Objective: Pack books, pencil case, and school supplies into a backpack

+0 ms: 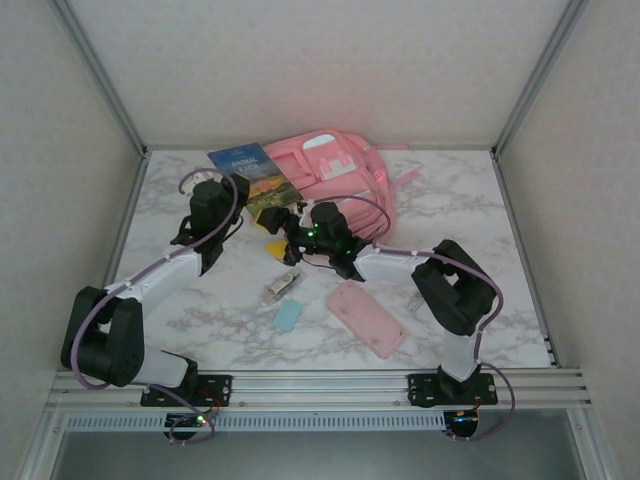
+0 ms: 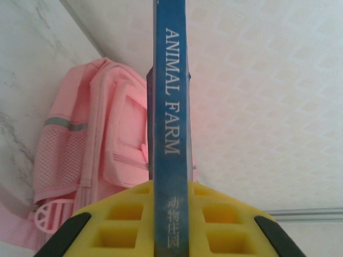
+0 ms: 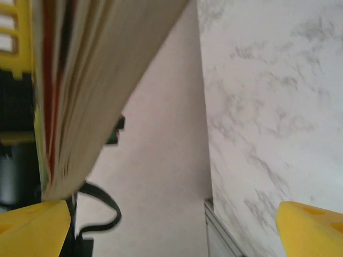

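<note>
Item: book (image 2: 170,107), blue spine titled ANIMAL FARM, raised off the surface (image 1: 480,220). Holder: left gripper (image 2: 171,214), pinching the near end of the spine between its yellow fingers. Orientation: long axis runs straight out ahead of that gripper, title reading toward it, far end aimed at the backpack (image 2: 107,134) just beyond. This looks chosen so the book can slide in lengthwise. Assistant: right gripper (image 3: 174,222), spread wide and gripping nothing, with the book's page edges close by one finger, probably ready to steady or take it. Unpacked, on the surface nearer the arm bases than either gripper: pencil case (image 1: 367,318), light-blue block (image 1: 288,316), silvery item (image 1: 283,285).
</note>
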